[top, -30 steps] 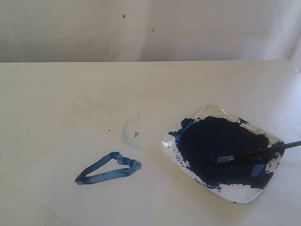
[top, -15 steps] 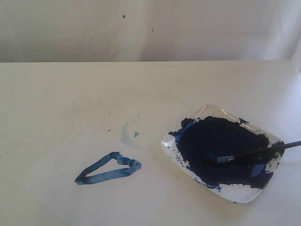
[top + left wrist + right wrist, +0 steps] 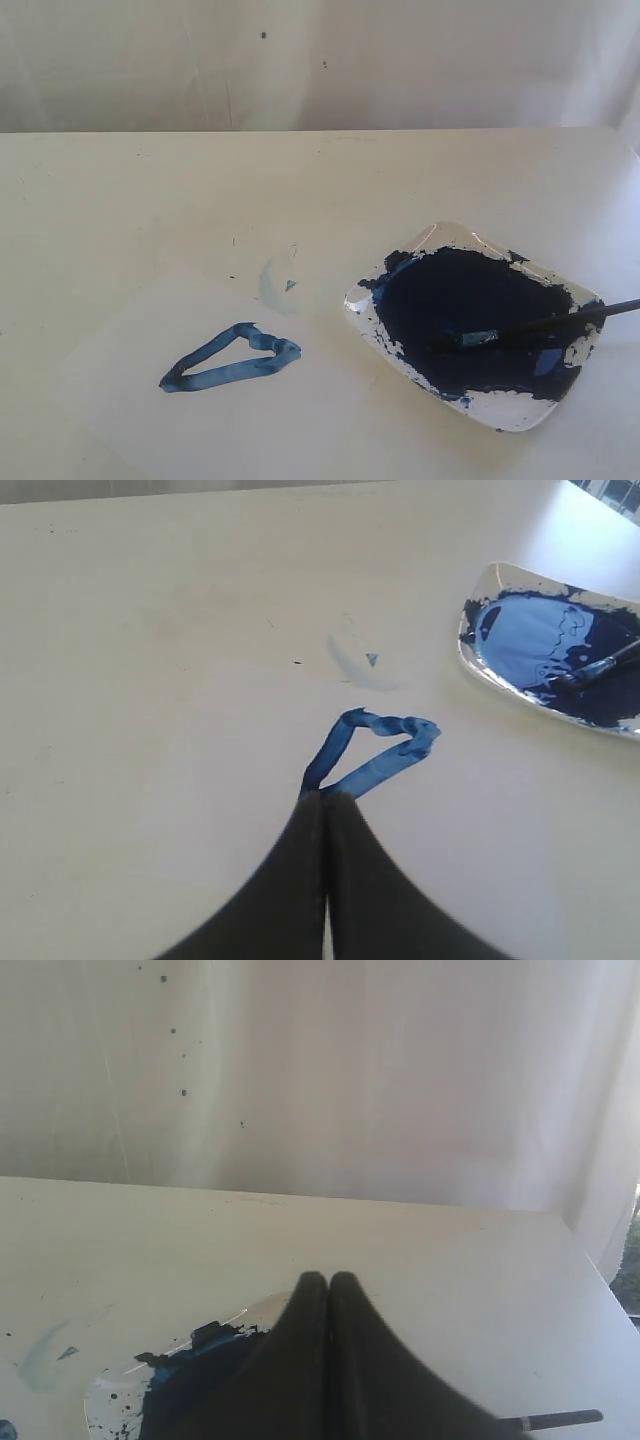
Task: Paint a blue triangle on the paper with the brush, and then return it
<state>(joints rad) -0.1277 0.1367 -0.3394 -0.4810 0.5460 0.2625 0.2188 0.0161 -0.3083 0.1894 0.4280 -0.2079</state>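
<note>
I see the blue triangle [image 3: 235,373] as a small, elongated outline in thick, uneven mid-blue strokes, its narrow point toward the exterior view's lower left. It sits on the paper [image 3: 200,320], a thin off-white sheet lying flat on the tabletop [image 3: 300,180] and nearly matching it, so I can only faintly trace its edges. The brush [image 3: 545,325] lies well apart from the triangle, to its right. Its dark tip and silver ferrule rest in the navy pool of the paint dish [image 3: 520,410], and its black handle slants over the dish's right rim.
</note>
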